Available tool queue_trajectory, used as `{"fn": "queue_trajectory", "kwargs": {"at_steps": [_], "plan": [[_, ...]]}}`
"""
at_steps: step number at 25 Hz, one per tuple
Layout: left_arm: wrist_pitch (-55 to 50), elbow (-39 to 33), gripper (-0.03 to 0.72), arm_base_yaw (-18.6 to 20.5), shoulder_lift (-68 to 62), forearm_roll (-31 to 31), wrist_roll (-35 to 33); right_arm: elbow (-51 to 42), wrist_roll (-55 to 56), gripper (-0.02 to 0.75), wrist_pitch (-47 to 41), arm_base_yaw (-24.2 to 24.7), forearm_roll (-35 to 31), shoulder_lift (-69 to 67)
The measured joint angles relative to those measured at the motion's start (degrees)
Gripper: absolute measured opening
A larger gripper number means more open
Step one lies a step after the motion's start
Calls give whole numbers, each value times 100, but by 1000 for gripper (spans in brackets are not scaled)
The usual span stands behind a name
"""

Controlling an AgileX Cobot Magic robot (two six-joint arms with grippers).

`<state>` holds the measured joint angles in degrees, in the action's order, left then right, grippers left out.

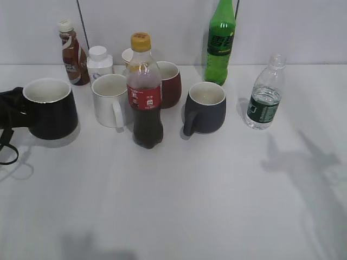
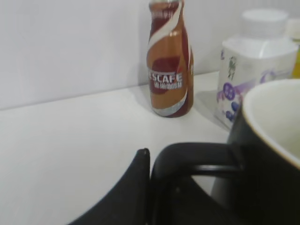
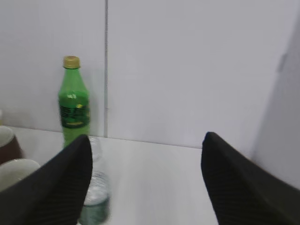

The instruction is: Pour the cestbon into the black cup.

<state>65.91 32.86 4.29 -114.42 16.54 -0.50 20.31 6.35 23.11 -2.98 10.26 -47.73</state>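
White tabletop (image 1: 173, 206) w/ a pale wall behind fills your exterior view. Black cup (image 1: 50, 108) sits at far left, upright, handle side turned to the left edge where the left hand (image 1: 10, 116) shows as a dark shape touching it. Cestbon (image 1: 265, 100) stands upright at far right, no cap, some water in it, well apart from the black cup. Between them: white mug (image 1: 111, 100), cola bottle (image 1: 145, 92) just in front of a dark red mug (image 1: 169, 84), grey-blue mug (image 1: 205, 108). Back row: coffee bottle (image 1: 71, 54), white jar (image 1: 100, 62), green soda bottle (image 1: 220, 43). Right arm isn't in this view; only its shadow lies on the tabletop at right.

Left wrist view: you see the black cup (image 2: 269, 154) up close at right, white inside, its loop handle (image 2: 197, 161) pointing left. One finger (image 2: 131, 187) of the left hand (image 2: 150, 197) lies against the handle's outer side; the hand is nearly shut, gripping the handle. Coffee bottle (image 2: 169, 61) and white jar (image 2: 255, 56) stand behind.

Right wrist view: right hand (image 3: 145, 178) spread wide, nothing between the fingers (image 3: 56, 187). Cestbon (image 3: 96, 192) is low, partly behind the left-side finger, blurred. Green soda bottle (image 3: 72, 103) stands by the wall; mug rims (image 3: 14, 168) at left edge.
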Motion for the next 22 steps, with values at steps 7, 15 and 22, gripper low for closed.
{"fn": "queue_trajectory", "kwargs": {"at_steps": [7,15,22], "plan": [[-6,-212,43,0,417,-27,6,-85,424,560,2718,0,657,-3651],[4,-219,43,0,630,-47,140,166,210,645,4466,0,815,-6605],[-19,-219,43,-243,630,-65,150,1162,231,661,4550,0,937,-7368]]}}
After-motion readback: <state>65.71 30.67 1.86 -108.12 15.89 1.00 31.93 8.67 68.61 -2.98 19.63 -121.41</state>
